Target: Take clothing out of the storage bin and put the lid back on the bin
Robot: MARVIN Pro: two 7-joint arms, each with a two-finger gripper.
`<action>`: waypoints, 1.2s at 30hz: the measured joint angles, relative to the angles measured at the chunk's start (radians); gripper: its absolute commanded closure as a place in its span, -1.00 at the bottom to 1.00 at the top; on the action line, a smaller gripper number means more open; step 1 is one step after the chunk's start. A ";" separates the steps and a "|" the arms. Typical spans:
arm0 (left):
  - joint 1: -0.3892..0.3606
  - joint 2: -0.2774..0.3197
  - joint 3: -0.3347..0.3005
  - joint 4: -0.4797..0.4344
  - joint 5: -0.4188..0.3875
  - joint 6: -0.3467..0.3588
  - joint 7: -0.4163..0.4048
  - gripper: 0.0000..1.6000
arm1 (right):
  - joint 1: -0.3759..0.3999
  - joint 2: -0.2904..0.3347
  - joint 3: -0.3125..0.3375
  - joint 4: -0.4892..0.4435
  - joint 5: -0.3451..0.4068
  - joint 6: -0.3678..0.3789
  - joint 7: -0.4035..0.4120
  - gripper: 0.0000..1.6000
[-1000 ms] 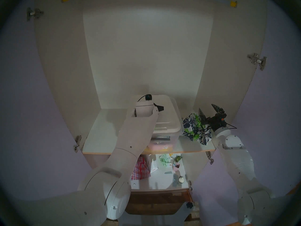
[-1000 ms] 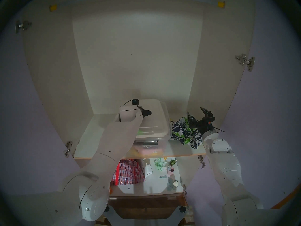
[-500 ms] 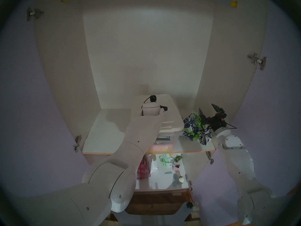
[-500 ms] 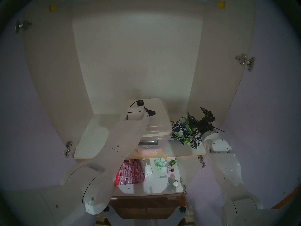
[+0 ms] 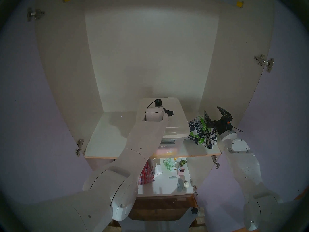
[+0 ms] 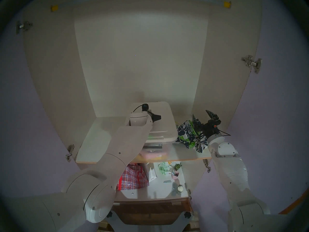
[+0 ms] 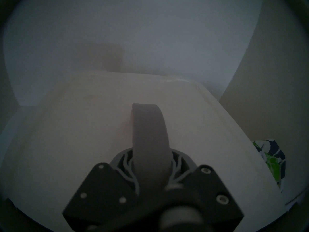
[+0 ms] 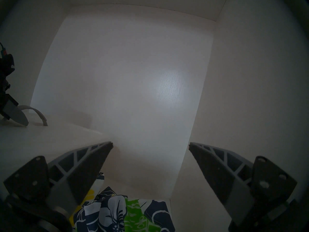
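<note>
Item 1, nearest: storage bin, clear, set on the upper shelf at its front edge; long axis is judged to run front to back, grey handle bar facing outward.

Item 2: lid, whitish, held over the bin, apparently not yet seated; its long axis is aligned with the bin's. It is carried by its grey central handle, on which the left gripper is clamped, presumably for a level descent.

Item 3: clothing, navy floral, lies crumpled on the shelf just right of the bin, already removed; no clear axis.

Item 4, farthest: right gripper, fingers spread wide and empty, is raised above the clothing, judged parked clear of the lid.
</note>
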 measured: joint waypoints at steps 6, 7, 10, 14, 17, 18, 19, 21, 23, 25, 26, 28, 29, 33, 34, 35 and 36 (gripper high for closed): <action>0.011 0.026 0.005 -0.021 -0.004 0.056 -0.086 1.00 | 0.000 0.000 0.000 0.001 0.000 -0.002 0.000 -1.00; 0.011 0.024 0.002 -0.021 -0.004 0.055 -0.078 1.00 | 0.000 0.000 0.000 0.001 0.000 -0.002 0.000 -1.00; 0.010 0.015 -0.005 -0.016 -0.003 0.044 -0.043 1.00 | 0.001 0.000 0.000 0.001 0.000 -0.003 0.000 -1.00; 0.006 0.006 -0.012 -0.001 -0.003 0.027 -0.018 1.00 | 0.001 0.000 0.000 0.001 0.000 -0.003 0.000 -1.00; 0.005 0.000 -0.022 0.007 -0.004 0.013 0.002 1.00 | 0.001 0.000 0.000 0.002 0.000 -0.003 0.000 -1.00; 0.005 -0.003 -0.027 0.008 -0.006 0.008 0.007 1.00 | 0.001 0.000 0.000 0.002 0.000 -0.003 0.000 -1.00; 0.006 -0.006 -0.033 0.009 -0.008 0.003 0.010 1.00 | 0.001 0.000 0.000 0.002 0.000 -0.003 0.000 -1.00; 0.008 -0.009 -0.043 0.009 -0.012 -0.005 0.017 1.00 | 0.001 0.000 0.000 0.002 0.000 -0.003 0.000 -1.00; 0.013 -0.013 -0.051 0.007 -0.015 -0.019 0.029 1.00 | 0.001 0.000 0.000 0.002 0.000 -0.004 0.000 -1.00; 0.015 -0.014 -0.054 0.006 -0.016 -0.026 0.036 1.00 | 0.001 0.000 0.000 0.002 0.000 -0.004 0.000 -1.00; 0.017 -0.015 -0.055 0.006 -0.017 -0.030 0.039 1.00 | 0.001 0.000 0.000 0.002 0.000 -0.004 0.000 -1.00; 0.018 -0.016 -0.056 0.006 -0.018 -0.038 0.043 1.00 | 0.001 0.000 0.000 0.002 0.000 -0.004 0.000 -1.00; 0.019 -0.017 -0.056 0.007 -0.017 -0.042 0.046 1.00 | 0.001 0.000 0.000 0.002 0.000 -0.004 0.000 -1.00; 0.010 -0.019 -0.057 0.032 -0.014 -0.064 0.057 1.00 | 0.001 0.000 0.000 0.002 0.000 -0.004 0.000 -1.00; -0.004 -0.018 -0.059 0.056 -0.013 -0.073 0.061 1.00 | 0.001 0.000 0.000 0.002 0.000 -0.004 0.000 -1.00; -0.015 -0.018 -0.060 0.069 -0.012 -0.078 0.063 1.00 | 0.001 0.000 0.000 0.002 0.000 -0.004 0.000 -1.00; -0.029 -0.017 -0.061 0.081 -0.011 -0.082 0.066 1.00 | 0.001 0.000 0.000 0.002 0.000 -0.004 0.000 -1.00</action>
